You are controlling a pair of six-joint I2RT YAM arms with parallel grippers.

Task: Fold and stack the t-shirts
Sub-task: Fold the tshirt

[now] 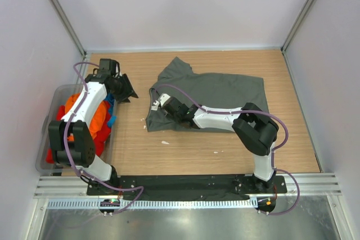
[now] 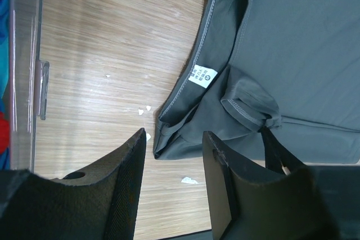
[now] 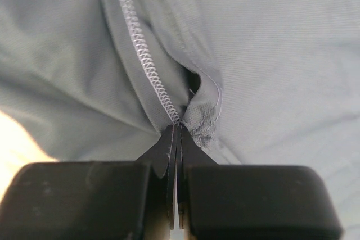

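Right gripper (image 3: 177, 133) is pinched tight on a stitched seam of the grey shirt (image 1: 225, 91), which lies rumpled mid-desk (image 1: 185, 150) toward the far edge. Left gripper (image 2: 174, 139) hangs spread near the far-left corner, beside the bin (image 1: 56, 93) of bright shirts (image 1: 93, 117).

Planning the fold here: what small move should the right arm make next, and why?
Probably lift the right gripper slightly to raise the edge: it is shut on a stitched seam of the grey shirt, while the left gripper hangs open, apart.
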